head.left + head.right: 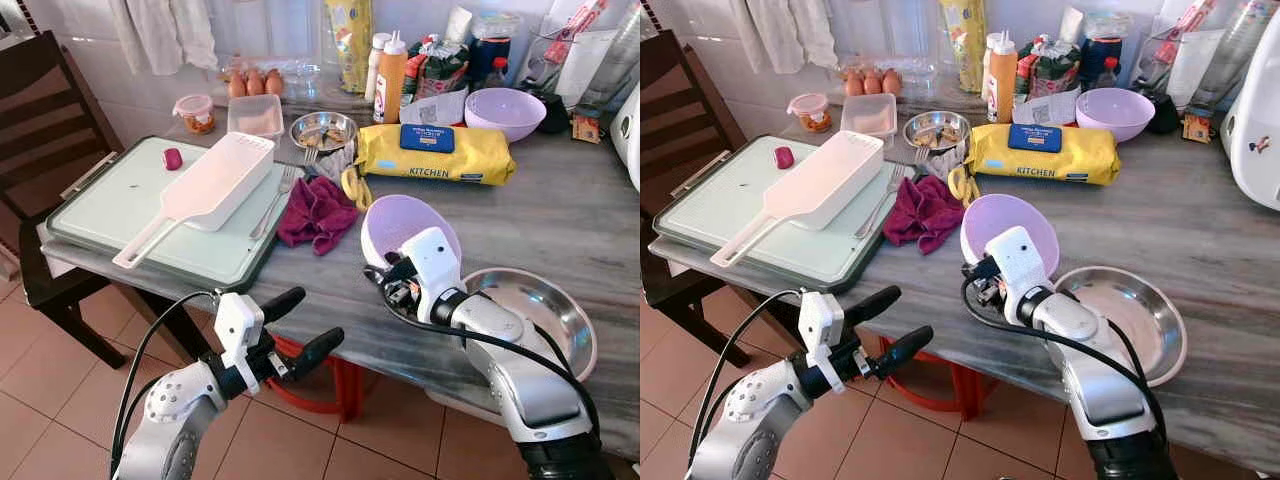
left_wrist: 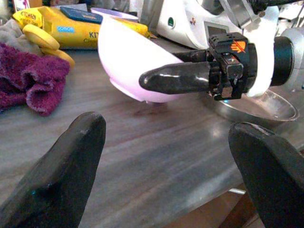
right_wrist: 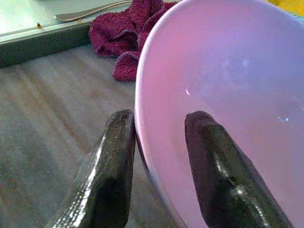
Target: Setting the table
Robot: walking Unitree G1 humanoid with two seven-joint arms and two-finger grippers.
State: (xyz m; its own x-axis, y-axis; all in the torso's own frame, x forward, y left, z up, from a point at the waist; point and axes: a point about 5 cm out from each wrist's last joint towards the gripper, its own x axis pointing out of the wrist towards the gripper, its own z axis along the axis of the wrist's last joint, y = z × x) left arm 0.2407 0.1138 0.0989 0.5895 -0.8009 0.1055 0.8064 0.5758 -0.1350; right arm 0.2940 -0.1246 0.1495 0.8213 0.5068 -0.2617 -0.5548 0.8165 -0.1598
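My right gripper (image 3: 160, 118) is shut on the rim of a lilac plastic bowl (image 1: 405, 228), one finger (image 3: 209, 156) inside it and one finger (image 3: 109, 161) outside. The bowl is tilted on its side just above the grey marble table (image 1: 560, 215), its opening toward me. A shallow steel bowl (image 1: 545, 305) lies right beside it, near the table's front edge. My left gripper (image 1: 318, 315) is open and holds nothing, just above the table edge, pointing at the lilac bowl (image 2: 128, 57).
A green tray (image 1: 110, 215) at the left carries a white long-handled strainer (image 1: 225, 180) and a fork (image 1: 275, 195). A maroon cloth (image 1: 318, 210), a yellow kitchen pack (image 1: 435, 152), a second lilac bowl (image 1: 505, 110) and bottles crowd the back. A dark chair (image 1: 50, 120) stands at the left.
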